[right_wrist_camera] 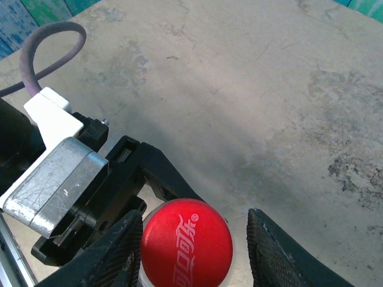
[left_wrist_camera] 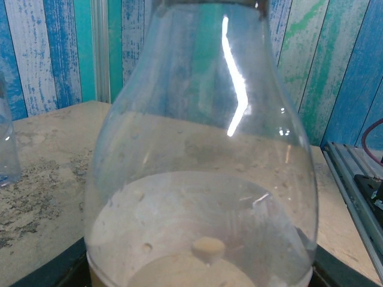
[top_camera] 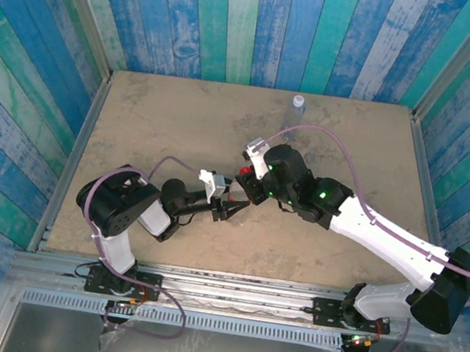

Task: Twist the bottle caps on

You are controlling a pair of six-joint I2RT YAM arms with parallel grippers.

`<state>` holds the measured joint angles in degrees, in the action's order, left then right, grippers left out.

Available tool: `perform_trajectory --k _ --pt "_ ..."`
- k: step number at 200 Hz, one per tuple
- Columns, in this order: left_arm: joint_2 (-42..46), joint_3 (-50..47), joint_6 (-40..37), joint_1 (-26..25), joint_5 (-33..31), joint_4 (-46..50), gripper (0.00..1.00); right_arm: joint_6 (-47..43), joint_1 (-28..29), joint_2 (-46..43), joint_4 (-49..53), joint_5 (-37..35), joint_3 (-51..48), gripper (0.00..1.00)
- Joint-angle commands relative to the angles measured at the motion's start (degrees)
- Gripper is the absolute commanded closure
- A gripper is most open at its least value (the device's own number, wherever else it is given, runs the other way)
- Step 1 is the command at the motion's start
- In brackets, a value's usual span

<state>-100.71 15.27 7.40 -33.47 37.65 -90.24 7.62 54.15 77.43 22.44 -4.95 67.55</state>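
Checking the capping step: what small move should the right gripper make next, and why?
Probably close the right gripper on the red cap and twist: its fingers stand wider than the cap, which sits atop the bottle that the left gripper holds. Tightness can't be judged.

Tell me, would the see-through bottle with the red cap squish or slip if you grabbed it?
The clear bottle looks empty, so it is probably very light. Its thin, glossy wall shows a bright glare, so it may feel slippery and would likely dent under a hard squeeze.
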Motion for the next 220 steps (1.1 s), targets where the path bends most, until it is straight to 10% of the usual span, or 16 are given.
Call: perform_trajectory --k 1,93,220 --pt "-1.1 -0.8 -0.6 0.1 1.0 4.0 0.39 -0.1 0.2 0.4 1.4 -0.3 1.7 0.48" --pt "-1.4 -0.9 -0.4 0.1 0.8 3.6 0.39 -0.4 0.2 -2.9 1.4 1.8 2.2 0.21" --pt "-1.5 -2.5 -1.3 0.1 -0.1 2.5 0.39 6.0 -5.7 -2.7 2.6 4.9 5.7 0.32"
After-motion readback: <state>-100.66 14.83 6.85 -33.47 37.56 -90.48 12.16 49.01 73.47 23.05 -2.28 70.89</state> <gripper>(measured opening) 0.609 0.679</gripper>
